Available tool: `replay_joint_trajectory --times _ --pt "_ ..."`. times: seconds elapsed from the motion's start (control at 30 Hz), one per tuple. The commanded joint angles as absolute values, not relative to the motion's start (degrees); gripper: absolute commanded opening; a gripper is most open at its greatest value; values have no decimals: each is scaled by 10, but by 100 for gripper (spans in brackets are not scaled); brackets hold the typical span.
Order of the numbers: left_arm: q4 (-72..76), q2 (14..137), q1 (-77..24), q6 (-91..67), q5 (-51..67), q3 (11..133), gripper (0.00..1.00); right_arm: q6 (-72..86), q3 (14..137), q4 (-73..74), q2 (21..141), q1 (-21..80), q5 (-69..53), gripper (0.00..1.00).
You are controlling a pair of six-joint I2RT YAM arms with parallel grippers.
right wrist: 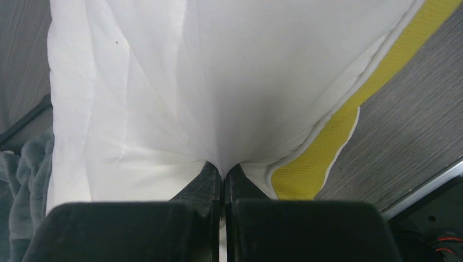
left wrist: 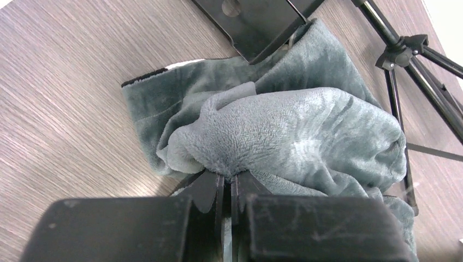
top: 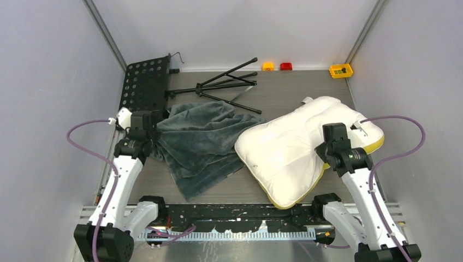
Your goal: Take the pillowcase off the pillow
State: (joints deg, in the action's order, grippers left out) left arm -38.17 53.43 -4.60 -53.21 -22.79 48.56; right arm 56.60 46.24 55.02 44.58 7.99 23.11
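The grey-teal fleecy pillowcase (top: 199, 144) lies crumpled on the table left of centre, apart from the pillow except where its right edge meets it. My left gripper (top: 152, 134) is shut on a fold at its left end; the left wrist view shows the plush fabric (left wrist: 284, 131) pinched between the jaws (left wrist: 230, 177). The white pillow (top: 295, 147) with its yellow side band (top: 374, 146) lies bare at the right. My right gripper (top: 327, 155) is shut on the pillow's cover near the yellow band (right wrist: 327, 147), white cloth (right wrist: 218, 82) bunched between the jaws (right wrist: 223, 169).
A black perforated music-stand plate (top: 144, 84) and folded tripod legs (top: 226, 84) lie at the back left, touching the pillowcase's far edge. Small orange (top: 267, 66), red (top: 286, 66) and yellow (top: 340, 70) blocks sit by the back wall. Grey walls enclose both sides.
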Motion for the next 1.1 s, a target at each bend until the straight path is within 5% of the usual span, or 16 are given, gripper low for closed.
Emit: replay_joint_trajectory --times 0.0,0.13,0.17,0.27,0.3,0.43,0.6,0.87,1.07 --pt "-379 528 -41 -473 -220 515 0 552 484 499 434 76 245 0" --pt "-333 534 -40 -429 -109 506 4 491 477 440 460 76 117 6" --pt "-325 537 -41 -412 -75 507 10 456 480 417 472 76 54 19" --pt "-333 543 -44 -376 -36 524 45 414 513 412 507 77 -51 79" --pt "-348 543 -51 -361 -56 534 58 399 525 414 512 78 -71 84" --pt "-406 555 -105 -310 -143 583 88 352 570 424 526 95 -119 86" --pt "-465 606 -204 -268 -163 634 91 312 629 467 594 194 -89 87" --pt "-515 678 -293 -209 -135 654 97 280 693 542 774 472 170 89" --pt "-485 672 -294 -220 -80 616 100 277 675 486 849 524 132 90"
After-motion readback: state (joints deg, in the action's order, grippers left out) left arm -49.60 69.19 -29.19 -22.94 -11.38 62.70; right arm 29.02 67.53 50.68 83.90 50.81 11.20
